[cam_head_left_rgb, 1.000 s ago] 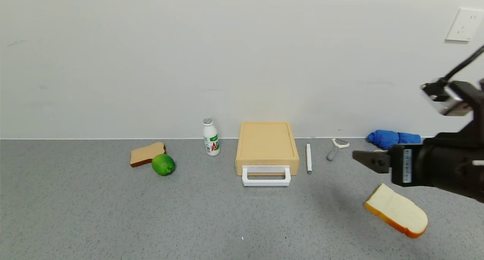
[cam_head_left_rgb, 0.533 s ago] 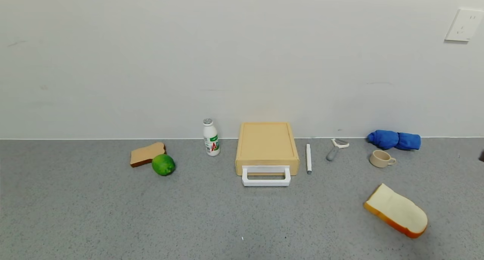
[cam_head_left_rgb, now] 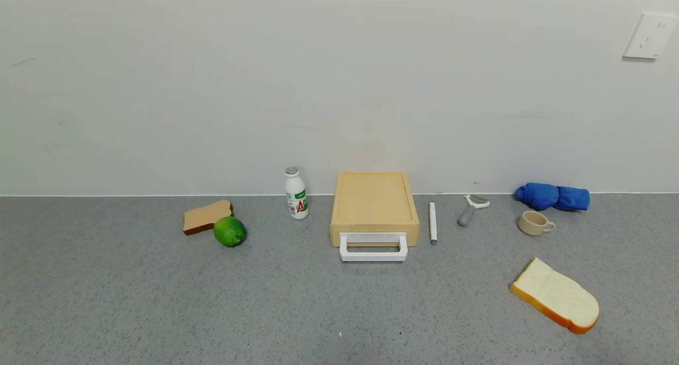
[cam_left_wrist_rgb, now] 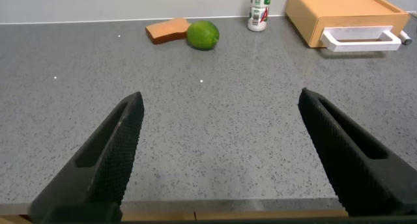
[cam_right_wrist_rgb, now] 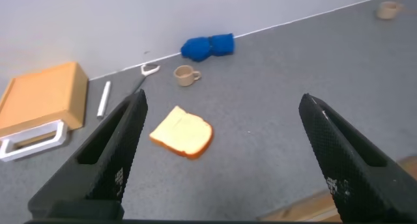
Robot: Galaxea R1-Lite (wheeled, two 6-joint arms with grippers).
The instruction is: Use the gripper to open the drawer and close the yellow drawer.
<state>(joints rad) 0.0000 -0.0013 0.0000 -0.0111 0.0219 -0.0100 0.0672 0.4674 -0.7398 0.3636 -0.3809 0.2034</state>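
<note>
The pale yellow-tan drawer box stands at the back middle of the grey table against the wall, its white loop handle facing me; the tray looks pushed in. Neither gripper shows in the head view. My left gripper is open and empty, well above the table's front edge, with the drawer far off ahead of it. My right gripper is open and empty, back near the front edge at the right, and its view also shows the drawer.
Left of the drawer are a small bottle, a green lime and a brown bread slice. To its right are a white pen, a peeler, a cup, a blue cloth and a white bread slice.
My right arm, which reached in from the right over the white bread slice a second ago, has pulled back out of the head view. The drawer and other objects have not moved.
</note>
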